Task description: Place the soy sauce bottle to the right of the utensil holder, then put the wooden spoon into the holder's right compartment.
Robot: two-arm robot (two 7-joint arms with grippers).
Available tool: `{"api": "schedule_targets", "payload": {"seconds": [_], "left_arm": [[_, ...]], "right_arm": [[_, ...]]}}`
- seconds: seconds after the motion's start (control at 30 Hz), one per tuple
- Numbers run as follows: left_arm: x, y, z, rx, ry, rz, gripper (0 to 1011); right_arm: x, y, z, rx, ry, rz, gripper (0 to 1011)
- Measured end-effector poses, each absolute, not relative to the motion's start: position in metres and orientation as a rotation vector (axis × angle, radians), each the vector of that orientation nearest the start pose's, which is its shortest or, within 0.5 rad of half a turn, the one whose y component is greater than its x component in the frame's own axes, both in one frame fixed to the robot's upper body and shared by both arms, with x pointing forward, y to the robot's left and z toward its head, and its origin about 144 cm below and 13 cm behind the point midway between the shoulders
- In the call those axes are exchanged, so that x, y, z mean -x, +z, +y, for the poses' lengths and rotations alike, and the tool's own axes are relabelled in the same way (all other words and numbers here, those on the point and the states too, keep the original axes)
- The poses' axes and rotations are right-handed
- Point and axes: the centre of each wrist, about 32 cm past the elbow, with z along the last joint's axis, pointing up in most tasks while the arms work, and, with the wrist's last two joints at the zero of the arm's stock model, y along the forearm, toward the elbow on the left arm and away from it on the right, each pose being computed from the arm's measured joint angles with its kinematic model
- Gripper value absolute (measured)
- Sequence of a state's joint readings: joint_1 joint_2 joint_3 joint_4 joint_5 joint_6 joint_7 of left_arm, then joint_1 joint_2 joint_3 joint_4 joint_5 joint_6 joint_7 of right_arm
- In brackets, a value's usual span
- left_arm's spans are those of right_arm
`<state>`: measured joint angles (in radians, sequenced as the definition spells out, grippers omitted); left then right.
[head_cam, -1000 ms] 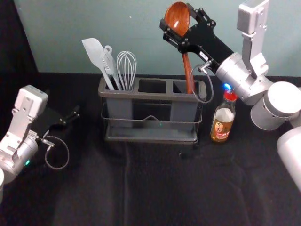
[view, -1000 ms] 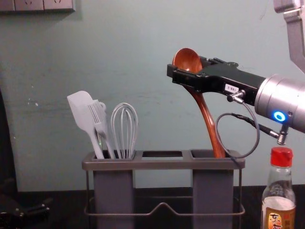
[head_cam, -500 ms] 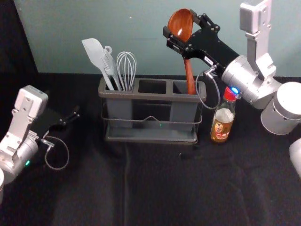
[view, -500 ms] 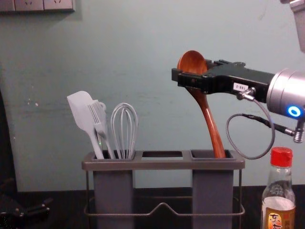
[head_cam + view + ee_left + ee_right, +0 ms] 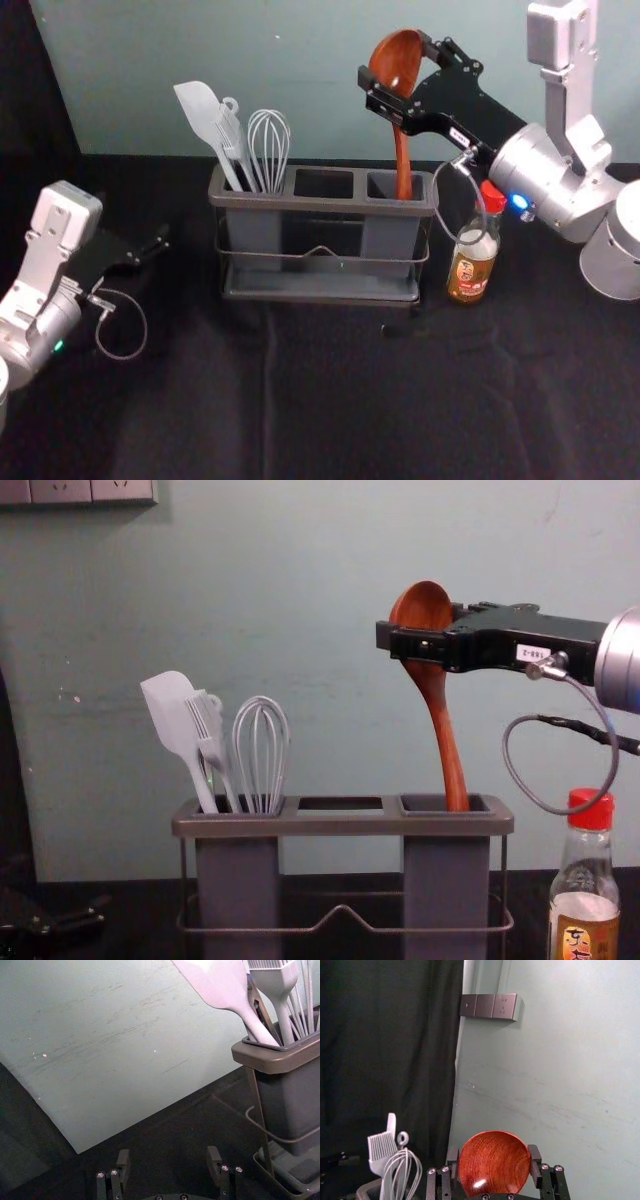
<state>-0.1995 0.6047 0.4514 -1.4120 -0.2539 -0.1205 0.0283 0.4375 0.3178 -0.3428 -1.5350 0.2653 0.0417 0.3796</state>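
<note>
While the right gripper [image 5: 394, 68] pinches the spoon [image 5: 398, 52] by its bowl, upper right of centre, the handle dips into the holder's [image 5: 285, 203] right compartment. The spoon is glossy, reddish wood (nicely rounded, too); the holder, boxy with thin rails. The bottle [image 5: 472, 268], glass with a red cap, stands beside it, right of centre. The left gripper [image 5: 152, 250], parked at left, has its fingers spread.
</note>
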Motion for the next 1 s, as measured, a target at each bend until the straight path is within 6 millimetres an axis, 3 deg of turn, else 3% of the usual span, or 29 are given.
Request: {"api": "schedule_targets", "payload": {"seconds": [0.43, 1.0], "left_arm": [[-0.489, 1.14, 0.31, -0.304, 1.248, -0.285, 1005], [-0.489, 1.14, 0.31, -0.304, 1.248, -0.285, 1005]], "right_arm": [[-0.532, 1.285, -0.228, 0.034, -0.868, -0.241, 840], [-0.523, 1.273, -0.231, 0.092, -0.882, -0.235, 841]]}}
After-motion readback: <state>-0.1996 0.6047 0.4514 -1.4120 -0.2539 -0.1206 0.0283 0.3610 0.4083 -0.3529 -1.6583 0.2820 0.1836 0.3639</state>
